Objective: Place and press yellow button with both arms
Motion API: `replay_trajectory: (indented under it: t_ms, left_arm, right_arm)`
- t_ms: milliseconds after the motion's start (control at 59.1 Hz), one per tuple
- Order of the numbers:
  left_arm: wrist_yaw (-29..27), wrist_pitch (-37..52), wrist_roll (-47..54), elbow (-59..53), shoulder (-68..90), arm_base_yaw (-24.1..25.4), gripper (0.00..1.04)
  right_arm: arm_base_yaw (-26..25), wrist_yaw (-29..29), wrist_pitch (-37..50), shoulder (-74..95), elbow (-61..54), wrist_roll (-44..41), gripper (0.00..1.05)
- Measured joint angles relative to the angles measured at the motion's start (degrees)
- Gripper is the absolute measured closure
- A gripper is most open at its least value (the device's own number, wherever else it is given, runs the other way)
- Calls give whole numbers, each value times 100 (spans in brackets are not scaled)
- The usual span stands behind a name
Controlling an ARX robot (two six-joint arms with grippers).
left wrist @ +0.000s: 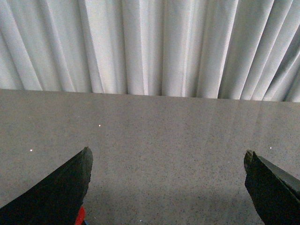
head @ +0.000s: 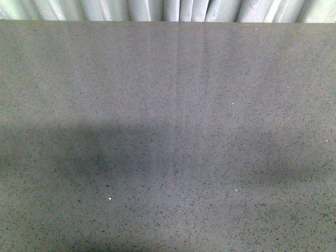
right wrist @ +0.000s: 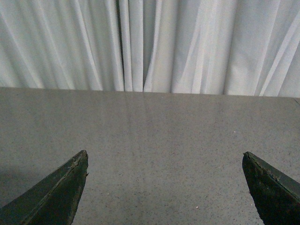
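Observation:
The yellow button is out of view in every frame. My left gripper (left wrist: 168, 157) is open, its two black fingers wide apart over bare grey speckled tabletop, with nothing between them. A small red bit (left wrist: 80, 216) shows beside one left finger. My right gripper (right wrist: 165, 157) is open too, its black fingers spread over bare tabletop, empty. Neither arm shows in the front view, which holds only the grey speckled table (head: 168, 136) with dark shadows across its near part.
A white pleated curtain (left wrist: 150, 47) hangs behind the table's far edge (head: 168, 21); it also shows in the right wrist view (right wrist: 150, 44).

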Motion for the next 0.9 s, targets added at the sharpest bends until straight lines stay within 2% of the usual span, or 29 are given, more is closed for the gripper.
replay_trajectory:
  t_ms: [609,626,711,745,795,897]
  left_arm:
    - [0,-2,0,0,2,0,9]
    - [90,-39,-37,13,33,15,9]
    - [1556,-1572,-525,782,1139,391,9]
    - [1853,-1784,-651,1034,1646,457,9]
    - [2026,-1510,-739,1467,2649,708,9]
    - [1982,-656,-678,1956,3847,1408,9]
  right_arm:
    - [0,0,0,0,0,0,9]
    - [0,0,0,0,0,0,9]
    - [0,-2,0,0,0,0,9]
    - [0,-17,0,0,0,0,9]
    - [0,-15,0,0,0,0,9]
    - [0,-2,0,0,0,0,9]
